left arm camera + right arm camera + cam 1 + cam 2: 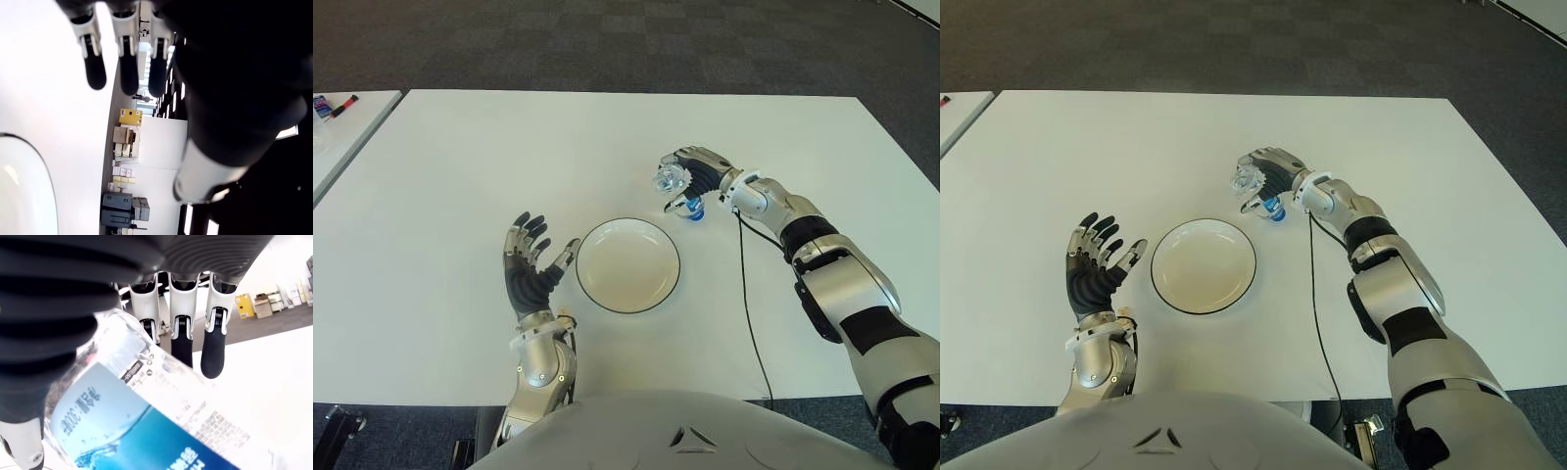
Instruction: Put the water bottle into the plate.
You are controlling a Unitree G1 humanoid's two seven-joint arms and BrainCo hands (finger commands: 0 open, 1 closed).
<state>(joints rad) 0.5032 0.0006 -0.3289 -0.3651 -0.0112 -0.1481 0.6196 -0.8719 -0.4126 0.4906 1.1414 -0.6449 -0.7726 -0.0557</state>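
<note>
A clear water bottle (674, 185) with a blue label and blue cap is tilted, its cap end down near the table, just beyond the far right rim of the white plate (627, 264). My right hand (693, 177) is shut on the bottle; the right wrist view shows the label (122, 431) against the palm with fingers (182, 340) curled over it. The plate has a dark rim and holds nothing. My left hand (530, 257) shows just left of the plate, palm sideways, fingers spread and holding nothing.
The white table (460, 166) stretches wide around the plate. A black cable (750, 313) runs from my right wrist to the near edge. A second table (342, 122) with small items stands at the far left. Dark carpet lies beyond.
</note>
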